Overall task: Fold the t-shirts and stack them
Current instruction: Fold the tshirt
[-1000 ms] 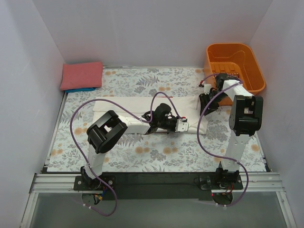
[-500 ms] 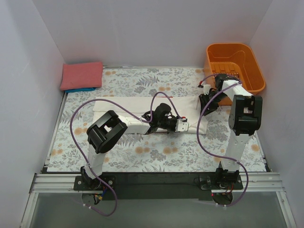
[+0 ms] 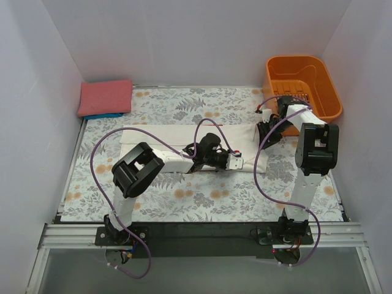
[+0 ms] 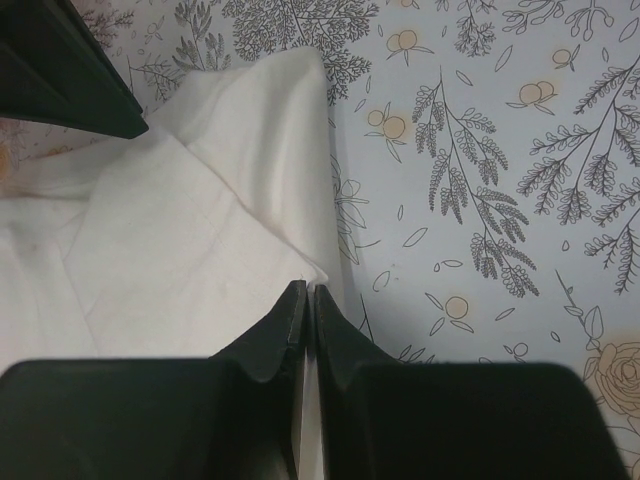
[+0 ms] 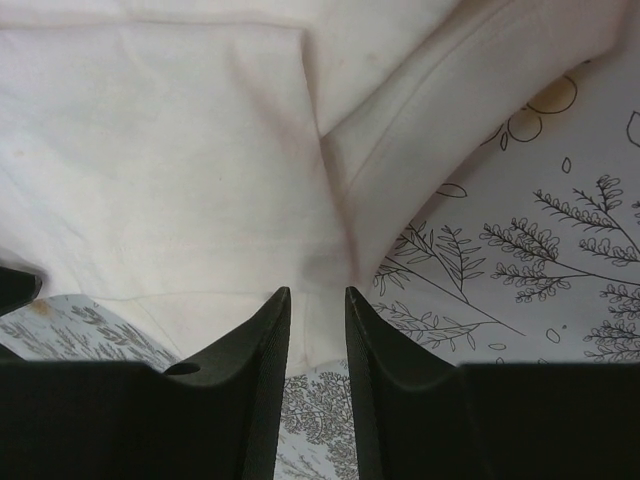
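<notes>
The white t-shirt (image 3: 159, 136) lies folded into a long strip across the middle of the floral cover; its red print is hidden. My left gripper (image 3: 237, 162) is shut on the shirt's near right corner; in the left wrist view the jaws (image 4: 308, 288) pinch a thin white edge of the shirt (image 4: 200, 230). My right gripper (image 3: 263, 130) is at the far right corner; in its wrist view the fingers (image 5: 317, 292) stand narrowly apart with the white cloth (image 5: 180, 150) just beyond their tips, not yet held. The salmon-red t-shirt (image 3: 105, 97) lies folded at the back left on the blue t-shirt (image 3: 101, 115).
An orange basket (image 3: 331, 92) stands at the back right, just behind my right arm. White walls close in the left, back and right sides. The floral table cover (image 3: 184, 202) shows in front of the shirt.
</notes>
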